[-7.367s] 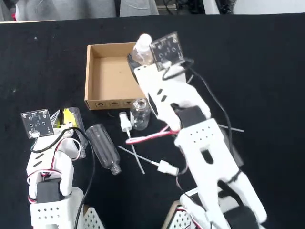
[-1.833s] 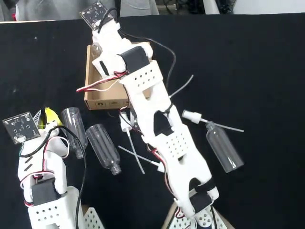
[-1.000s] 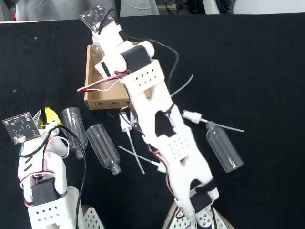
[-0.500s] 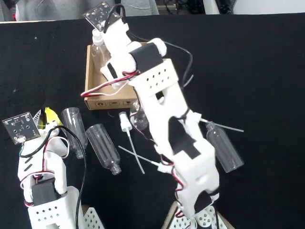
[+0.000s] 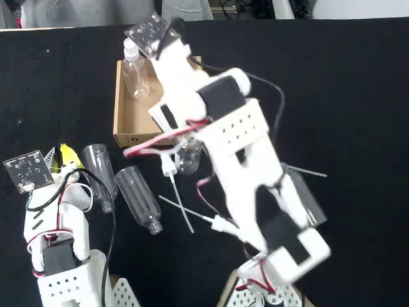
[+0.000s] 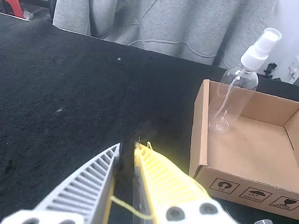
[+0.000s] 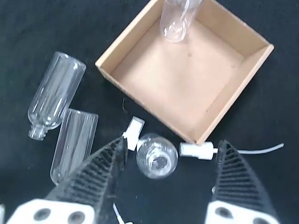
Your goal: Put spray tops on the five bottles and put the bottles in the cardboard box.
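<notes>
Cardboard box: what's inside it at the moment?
In the cardboard box, one clear bottle with a white spray top stands in a corner; the floor seen around it is bare cardboard. In the high view the right arm covers the box's other side.

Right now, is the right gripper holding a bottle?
No, the right gripper hangs open and empty above an upright uncapped bottle.

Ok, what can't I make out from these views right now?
High view: the right arm covers most of the loose bottle on the right, neck included.
Left wrist view: the cardboard box is cut off by the edge.
Right wrist view: the standing bottle inside is cut at the edge, upper half out of frame.
</notes>
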### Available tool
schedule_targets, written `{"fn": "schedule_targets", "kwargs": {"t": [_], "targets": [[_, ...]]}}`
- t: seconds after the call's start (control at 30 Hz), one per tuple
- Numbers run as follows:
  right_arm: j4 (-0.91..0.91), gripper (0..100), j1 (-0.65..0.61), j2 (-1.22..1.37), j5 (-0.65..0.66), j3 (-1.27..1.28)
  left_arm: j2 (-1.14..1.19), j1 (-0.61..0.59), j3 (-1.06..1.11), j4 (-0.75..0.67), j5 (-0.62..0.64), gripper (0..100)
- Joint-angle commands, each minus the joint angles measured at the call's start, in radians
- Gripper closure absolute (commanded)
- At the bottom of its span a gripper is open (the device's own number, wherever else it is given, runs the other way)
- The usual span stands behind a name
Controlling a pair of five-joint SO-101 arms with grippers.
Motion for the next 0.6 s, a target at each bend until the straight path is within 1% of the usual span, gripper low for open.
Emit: {"fn": "schedule_targets", "kwargs": {"t": [0.0, 0.1, 0.23, 0.57], "targets": [[-0.137, 73.7, -0.012, -0.203, -0.005, 0.223, -0.011, -0.010, -0.018, -0.018, -0.008, 95], [-0.219, 73.7, -0.012, -0.323, -0.003, 0.400, -0.011, -0.008, -0.010, -0.025, -0.008, 95], [-0.279, 73.7, -0.012, -0.440, -0.003, 0.561, -0.011, -0.005, -0.005, -0.026, -0.008, 95], [-0.371, 73.4, -0.012, -0.595, -0.002, 0.771, -0.011, -0.005, -0.005, -0.026, -0.008, 95]]}}
